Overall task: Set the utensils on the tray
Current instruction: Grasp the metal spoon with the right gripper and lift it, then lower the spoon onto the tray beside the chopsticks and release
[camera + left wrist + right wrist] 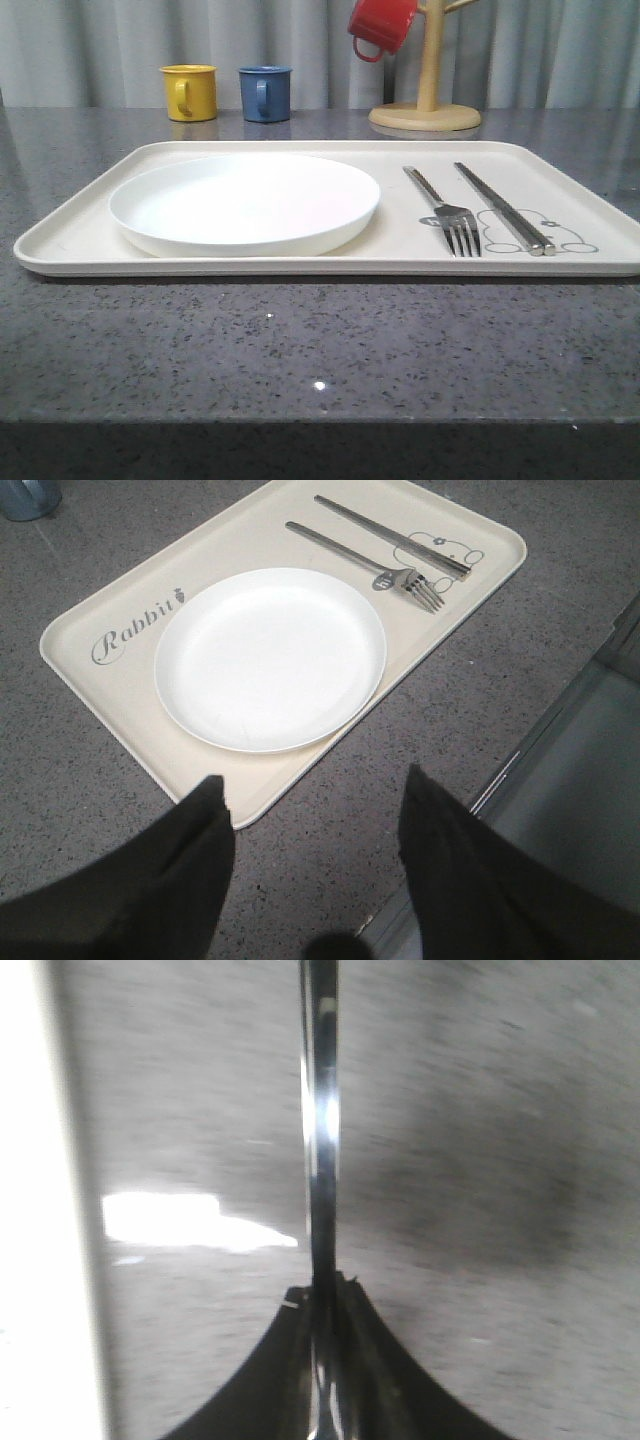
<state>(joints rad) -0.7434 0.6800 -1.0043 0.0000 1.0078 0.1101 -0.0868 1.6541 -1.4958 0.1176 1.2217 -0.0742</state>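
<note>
The right gripper [322, 1295] has its dark fingers [375, 1360] pressed together on a slim shiny silver metal handle [320, 1140]; its far end is out of frame, so I cannot tell which utensil it is. It hangs over blurred grey stone beside a pale edge. The left gripper [315, 790] holds nothing, its two black fingers [190, 840] partly open above the speckled grey countertop [300, 350], just off the tray's near edge.

On the large cream rectangular tray [80, 235] I count one round white plate [245, 200], one four-tined silver fork [445, 212] and one pair of flat silver chopsticks [503, 207] lying side by side, right of the plate.

The front view adds three mugs: a yellow mug [190, 92], a blue mug [265, 93], and a red mug [380, 27] hung on a wooden mug stand [428, 100]. The left wrist view adds the grey "Rabbit" script [135, 635].
</note>
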